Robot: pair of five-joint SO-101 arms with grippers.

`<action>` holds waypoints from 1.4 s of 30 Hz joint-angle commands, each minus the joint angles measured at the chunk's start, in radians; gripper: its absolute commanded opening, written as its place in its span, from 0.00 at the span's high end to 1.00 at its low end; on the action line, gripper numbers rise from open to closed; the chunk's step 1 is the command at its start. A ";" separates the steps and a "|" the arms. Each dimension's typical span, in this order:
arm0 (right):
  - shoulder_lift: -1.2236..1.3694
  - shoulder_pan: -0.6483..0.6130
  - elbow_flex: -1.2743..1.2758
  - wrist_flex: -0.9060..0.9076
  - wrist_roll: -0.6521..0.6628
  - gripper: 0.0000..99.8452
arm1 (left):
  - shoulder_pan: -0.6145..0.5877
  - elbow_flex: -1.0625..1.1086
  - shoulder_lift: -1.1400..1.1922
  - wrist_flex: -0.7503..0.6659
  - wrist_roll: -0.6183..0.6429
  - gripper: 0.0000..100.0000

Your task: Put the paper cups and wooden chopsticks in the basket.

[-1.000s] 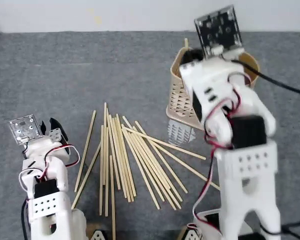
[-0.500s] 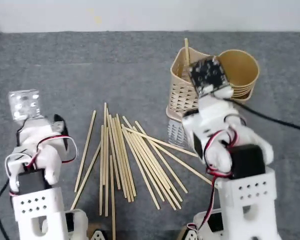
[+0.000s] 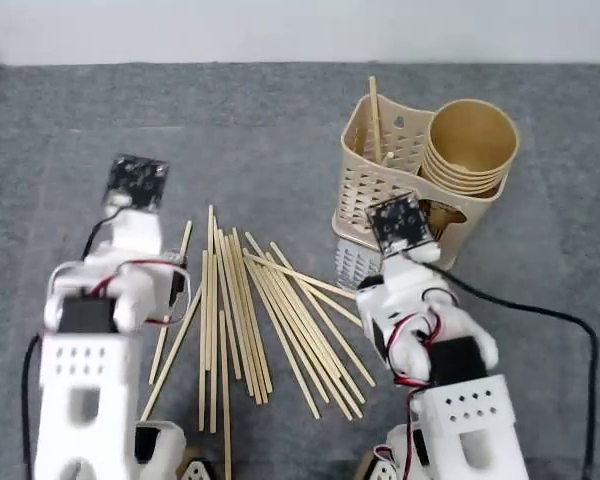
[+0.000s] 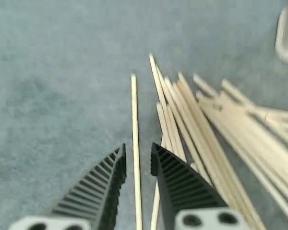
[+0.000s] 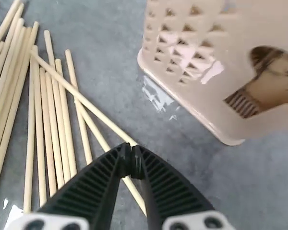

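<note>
The paper cups (image 3: 469,150) sit nested in one stack inside the basket (image 3: 372,196), in the compartment on its 3 o'clock side. The basket stands upright at about 1 o'clock on the grey table cover (image 3: 260,130). An upright chopstick (image 3: 376,118) stands in the basket's 9 o'clock compartment, its end rising above the rim.

The loose chopsticks (image 3: 242,305) lie flat in a fan on the cover near the centre, at about 8 o'clock from the basket. Several of them cross the pile on a diagonal, pointing toward 4 o'clock. A single chopstick (image 3: 186,242) lies slightly apart on the 9 o'clock side of the pile.

Left gripper (image 4: 137,158): the fingers are apart, well above the single chopstick, which lies on the table below the gap. Neither finger touches it. The left arm (image 3: 110,310) stands at 8 o'clock on the table.

Right gripper (image 5: 131,160): the fingers are together with nothing between them. The tips sit over a diagonal chopstick (image 5: 77,98), near the base of the basket. The right arm (image 3: 420,320) stands at 5 o'clock on the table, at 6 o'clock from the basket.
</note>
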 commanded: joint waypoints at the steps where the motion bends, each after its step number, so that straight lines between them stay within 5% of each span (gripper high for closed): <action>1: -0.038 -0.031 0.046 -0.067 -0.011 0.99 | 0.005 -0.122 0.209 0.002 -0.043 0.91; 19: -0.039 -0.064 0.106 -0.108 -0.012 0.99 | 0.018 -0.475 0.918 -0.017 -0.043 0.82; 42: -0.041 -0.062 0.107 -0.102 -0.012 0.99 | 0.110 -0.473 1.030 -0.069 -0.043 0.94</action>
